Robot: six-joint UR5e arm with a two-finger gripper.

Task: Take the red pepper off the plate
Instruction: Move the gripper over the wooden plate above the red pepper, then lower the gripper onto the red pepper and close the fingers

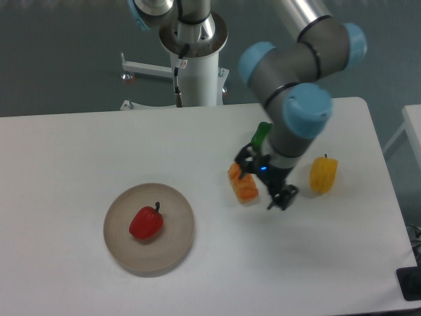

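Observation:
The red pepper (146, 223) lies on the round beige plate (179, 236) at the front left of the table, its dark stem pointing up. My gripper (263, 180) hangs over the table's middle right, well to the right of the plate, above the orange pepper (242, 186). Its fingers stand apart with nothing between them.
An orange ridged pepper lies partly under the gripper. A green pepper (262, 133) is mostly hidden behind the arm's wrist. A yellow pepper (323, 174) stands to the right. The robot's white base column (195, 62) rises at the table's back edge.

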